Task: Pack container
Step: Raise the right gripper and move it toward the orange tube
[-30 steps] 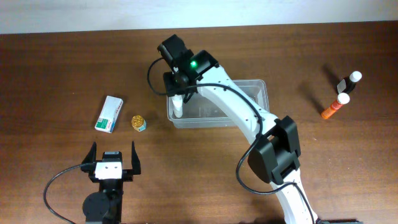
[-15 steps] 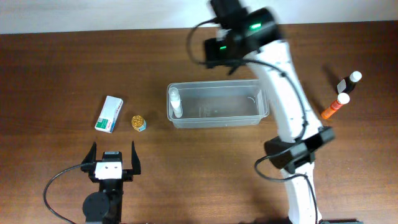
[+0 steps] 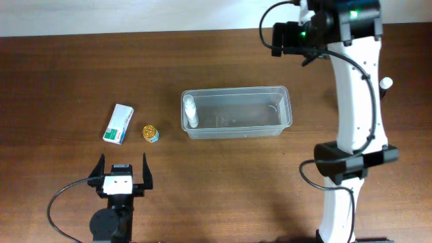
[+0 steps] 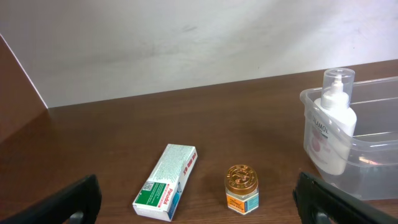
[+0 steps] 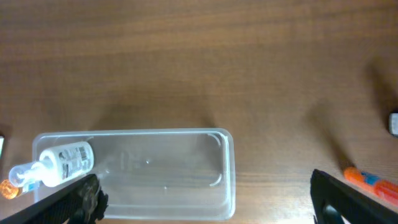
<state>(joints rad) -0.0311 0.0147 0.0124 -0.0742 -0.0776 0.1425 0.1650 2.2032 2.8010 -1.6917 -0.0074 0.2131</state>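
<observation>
While both jaws wide and empty, box [image 3: 119,123], gold-lidded jar [image 3: 150,133] near container [image 3: 236,133].

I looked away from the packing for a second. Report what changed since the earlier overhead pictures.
The right gripper let go of the pump bottle, leaving it at the left end of the container, then swung away toward the table's far right, jaws open. The left gripper stays parked and open; the box and small jar have not moved.
</observation>
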